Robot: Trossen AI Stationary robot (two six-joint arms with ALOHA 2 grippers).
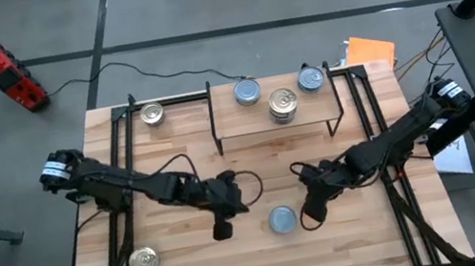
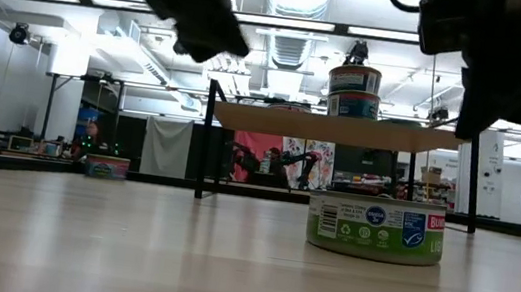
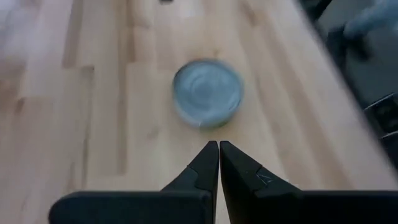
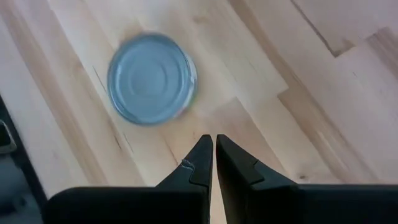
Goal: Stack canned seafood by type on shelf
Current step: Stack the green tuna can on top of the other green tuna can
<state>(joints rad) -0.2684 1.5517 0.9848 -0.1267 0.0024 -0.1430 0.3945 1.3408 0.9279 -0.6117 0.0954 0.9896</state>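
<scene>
Three blue-topped tins (image 1: 282, 219), three silver-topped tins (image 1: 152, 114), one shelf (image 1: 245, 122), two arms.

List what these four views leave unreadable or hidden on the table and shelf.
- Shelf stack, high view: the silver-topped can covers the can under it; only the low view shows two.
- Blue-topped can label, low view: print too small to read beyond logos.
- Blue cans at the shelf's back, low view: cannot be found behind the stack.
- Front-left silver can: outside both wrist views and the low view.
- Both wrist views: the can top is blurred, so only the lid's rim and rings show.
</scene>
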